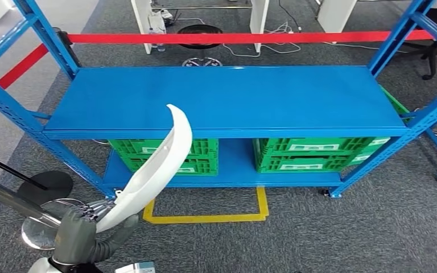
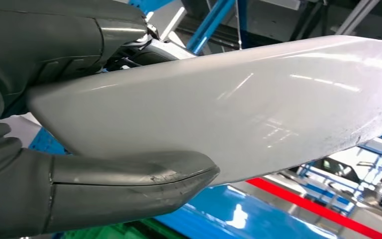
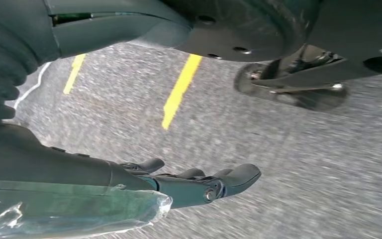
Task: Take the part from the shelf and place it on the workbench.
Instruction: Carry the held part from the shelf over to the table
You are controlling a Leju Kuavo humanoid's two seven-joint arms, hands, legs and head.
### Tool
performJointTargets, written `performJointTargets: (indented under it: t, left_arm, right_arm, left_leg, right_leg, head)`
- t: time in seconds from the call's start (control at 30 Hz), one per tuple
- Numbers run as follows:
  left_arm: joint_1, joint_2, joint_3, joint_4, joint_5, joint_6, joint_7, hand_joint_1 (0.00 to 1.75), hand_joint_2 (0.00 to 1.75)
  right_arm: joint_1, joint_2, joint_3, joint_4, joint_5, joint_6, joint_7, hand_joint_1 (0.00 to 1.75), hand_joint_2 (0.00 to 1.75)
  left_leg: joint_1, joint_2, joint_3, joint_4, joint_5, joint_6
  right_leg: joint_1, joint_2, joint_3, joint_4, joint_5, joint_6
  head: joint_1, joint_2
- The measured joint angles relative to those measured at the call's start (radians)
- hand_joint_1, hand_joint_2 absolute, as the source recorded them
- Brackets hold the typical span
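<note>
Closest to the head camera, at lower left, the left hand (image 1: 78, 232) grips the base of the white part (image 1: 158, 164), a long curved shell that rises up and to the right until its tip overlaps the front edge of the blue shelf (image 1: 227, 99). In the left wrist view the thick thumb (image 2: 129, 186) presses along one edge of the part (image 2: 238, 104) while the fingers wrap the opposite side, so the hand is clamped on it with no slack showing. Further right, green crates (image 1: 313, 152) sit on the lower shelf level, and yellow floor tape (image 1: 216, 216) marks the carpet in front. The risk, as I judge it, is leverage: held by one end, the glossy part could swing or slip in the grasp, or its tip could strike the shelf frame when the robot turns toward the workbench. The right hand (image 3: 189, 184) hangs over the carpet, fingers loosely extended, holding nothing.
</note>
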Motion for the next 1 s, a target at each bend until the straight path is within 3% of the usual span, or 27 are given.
performJointTargets:
  t: [0.07, 0.1, 0.13, 0.17, 0.2, 0.27, 0.3, 0.33, 0.4, 0.43, 0.47, 0.5, 0.53, 0.6, 0.67, 0.73, 0.8, 0.87, 0.93, 0.97, 1.0]
  left_arm:
    - [0.000, 0.000, 0.000, 0.000, 0.001, 0.000, 0.000, 1.69, 1.75]
    - [0.000, 0.000, 0.000, -0.001, 0.001, 0.001, 0.000, 1.69, 1.75]
    - [0.001, 0.001, 0.001, -0.001, 0.001, 0.001, 0.000, 1.69, 1.75]
    - [0.001, 0.001, 0.002, -0.002, 0.001, 0.002, -0.001, 1.69, 1.75]
    - [0.001, 0.001, 0.002, -0.003, 0.001, 0.003, -0.001, 1.69, 1.75]
    - [0.003, 0.003, 0.002, -0.003, 0.004, 0.004, -0.002, 1.69, 1.75]
    - [0.004, 0.004, 0.003, -0.003, 0.005, 0.005, -0.002, 1.69, 1.75]
    - [0.006, 0.005, 0.003, -0.003, 0.006, 0.006, -0.002, 1.69, 1.75]
    - [0.007, 0.007, 0.003, -0.003, 0.008, 0.006, -0.002, 1.69, 1.75]
    - [0.007, 0.008, 0.003, -0.003, 0.009, 0.006, -0.002, 1.69, 1.75]
    - [0.007, 0.009, 0.003, -0.003, 0.010, 0.006, -0.002, 1.69, 1.75]
    - [0.007, 0.009, 0.003, -0.003, 0.010, 0.006, -0.002, 1.69, 1.75]
    - [0.007, 0.009, 0.003, -0.003, 0.011, 0.006, -0.002, 1.69, 1.75]
    - [0.006, 0.009, 0.004, -0.003, 0.012, 0.007, -0.002, 1.69, 1.75]
    - [0.005, 0.010, 0.004, -0.003, 0.013, 0.007, -0.002, 1.69, 1.75]
    - [0.006, 0.010, 0.004, -0.003, 0.013, 0.008, -0.002, 1.69, 1.75]
    - [0.005, 0.010, 0.004, -0.003, 0.014, 0.009, -0.002, 1.69, 1.75]
    - [0.003, 0.010, 0.004, -0.003, 0.016, 0.009, -0.002, 1.69, 1.75]
    - [0.003, 0.011, 0.005, -0.003, 0.017, 0.009, -0.002, 1.69, 1.75]
    - [0.003, 0.012, 0.005, -0.003, 0.018, 0.009, -0.002, 1.69, 1.75]
    - [0.003, 0.012, 0.005, -0.003, 0.018, 0.009, -0.002, 1.69, 1.75]
  right_arm:
    - [0.000, 0.000, 0.000, 0.000, 0.000, -0.002, 0.000, 0.00, 1.75]
    - [0.000, 0.000, 0.000, 0.000, 0.000, -0.002, 0.000, 0.00, 1.75]
    - [-0.001, 0.000, 0.000, 0.000, 0.000, -0.003, -0.001, 0.00, 1.75]
    - [-0.003, 0.000, 0.000, 0.000, 0.000, -0.003, -0.001, 0.00, 1.75]
    - [-0.003, 0.000, 0.000, 0.000, 0.000, -0.003, -0.002, 0.00, 1.75]
    - [-0.001, 0.000, 0.000, 0.001, 0.000, -0.003, -0.002, 0.00, 1.75]
    - [0.001, 0.000, 0.000, 0.002, 0.000, -0.003, -0.002, 0.00, 1.75]
    - [0.001, 0.000, 0.000, 0.002, 0.001, -0.003, -0.002, 0.00, 1.75]
    - [0.000, 0.000, 0.000, 0.002, 0.002, -0.004, -0.003, 0.00, 1.75]
    - [0.000, 0.000, 0.000, 0.002, 0.003, -0.004, -0.004, 0.00, 1.75]
    - [0.000, 0.000, 0.000, 0.002, 0.003, -0.004, -0.004, 0.00, 1.75]
    - [0.001, 0.000, 0.000, 0.002, 0.003, -0.004, -0.005, 0.00, 1.75]
    - [0.001, 0.000, 0.000, 0.002, 0.003, -0.004, -0.005, 0.00, 1.75]
    - [0.000, 0.000, 0.000, 0.002, 0.004, -0.004, -0.007, 0.00, 1.75]
    - [-0.002, 0.001, 0.000, 0.002, 0.004, -0.003, -0.008, 0.00, 1.75]
    - [-0.002, 0.002, 0.000, 0.003, 0.004, -0.003, -0.008, 0.00, 1.75]
    - [-0.001, 0.001, 0.000, 0.003, 0.004, -0.002, -0.008, 0.00, 1.75]
    - [-0.001, 0.001, 0.000, 0.003, 0.005, -0.002, -0.008, 0.00, 1.75]
    - [-0.001, 0.001, 0.000, 0.003, 0.005, -0.002, -0.008, 0.00, 1.75]
    - [0.000, 0.001, 0.000, 0.003, 0.005, -0.002, -0.008, 0.00, 1.75]
    - [0.000, 0.001, 0.000, 0.003, 0.006, -0.002, -0.008, 0.00, 1.75]
  left_leg:
    - [0.002, 0.007, -0.035, 0.011, 0.021, -0.008]
    - [0.001, 0.009, -0.049, 0.020, 0.028, -0.013]
    - [0.000, 0.010, -0.060, 0.028, 0.037, -0.018]
    - [-0.002, 0.011, -0.067, 0.035, 0.046, -0.022]
    - [-0.003, 0.013, -0.073, 0.038, 0.055, -0.025]
    - [0.000, 0.011, -0.081, 0.043, 0.058, -0.034]
    - [0.002, 0.007, -0.088, 0.059, 0.033, -0.040]
    - [0.004, 0.002, -0.098, 0.093, -0.010, -0.045]
    - [0.008, -0.006, -0.123, 0.216, -0.115, -0.053]
    - [0.009, -0.008, -0.133, 0.279, -0.145, -0.055]
    - [0.009, -0.008, -0.133, 0.320, -0.153, -0.056]
    - [0.009, -0.009, -0.119, 0.330, -0.141, -0.055]
    - [0.009, -0.010, -0.088, 0.299, -0.115, -0.052]
    - [0.008, -0.017, 0.001, 0.170, -0.071, -0.040]
    - [0.005, -0.025, 0.063, 0.061, -0.064, -0.030]
    - [0.001, -0.026, 0.066, 0.035, -0.060, -0.026]
    - [0.004, -0.022, 0.058, 0.023, -0.050, -0.019]
    - [0.009, -0.017, 0.048, 0.009, -0.045, -0.010]
    - [0.006, -0.009, 0.028, 0.016, -0.037, -0.002]
    - [0.005, -0.003, 0.017, 0.021, -0.031, 0.000]
    - [0.005, 0.005, 0.006, 0.026, -0.026, 0.000]
  right_leg:
    - [-0.002, -0.004, 0.089, -0.084, 0.058, 0.005]
    - [-0.002, -0.007, 0.154, -0.169, 0.058, 0.005]
    - [-0.002, -0.009, 0.210, -0.252, 0.039, 0.001]
    - [-0.001, -0.010, 0.247, -0.312, 0.017, -0.005]
    - [0.001, -0.009, 0.263, -0.345, 0.004, -0.013]
    - [0.001, -0.008, 0.248, -0.346, 0.010, -0.032]
    - [0.000, -0.009, 0.238, -0.344, 0.019, -0.042]
    - [-0.001, -0.010, 0.227, -0.343, 0.029, -0.051]
    - [0.001, -0.010, 0.204, -0.336, 0.049, -0.062]
    - [0.003, -0.009, 0.190, -0.331, 0.058, -0.063]
    - [0.003, -0.009, 0.176, -0.325, 0.066, -0.063]
    - [0.004, -0.008, 0.159, -0.318, 0.073, -0.062]
    - [0.005, -0.008, 0.145, -0.312, 0.080, -0.060]
    - [0.007, -0.006, 0.122, -0.304, 0.090, -0.056]
    - [0.008, -0.004, 0.106, -0.301, 0.106, -0.046]
    - [0.006, -0.003, 0.094, -0.303, 0.123, -0.034]
    - [0.003, -0.002, 0.080, -0.295, 0.110, -0.024]
    - [0.002, -0.002, 0.046, -0.227, 0.041, -0.016]
    - [0.000, -0.002, 0.007, -0.098, -0.040, -0.010]
    - [0.000, -0.002, -0.002, -0.043, -0.058, -0.007]
    - [0.000, -0.003, 0.002, -0.018, -0.054, -0.004]
  head:
    - [0.000, 0.000]
    - [0.001, 0.000]
    - [0.001, 0.000]
    - [0.001, 0.000]
    - [0.001, 0.000]
    - [0.001, 0.000]
    - [0.000, 0.000]
    - [-0.002, 0.000]
    - [-0.005, 0.000]
    - [-0.006, 0.000]
    - [-0.006, 0.000]
    - [-0.006, 0.000]
    - [-0.006, 0.000]
    - [-0.007, 0.000]
    - [-0.006, 0.000]
    - [-0.005, 0.000]
    - [-0.006, 0.000]
    - [-0.002, 0.000]
    - [0.003, 0.000]
    - [0.003, 0.000]
    - [0.003, 0.000]
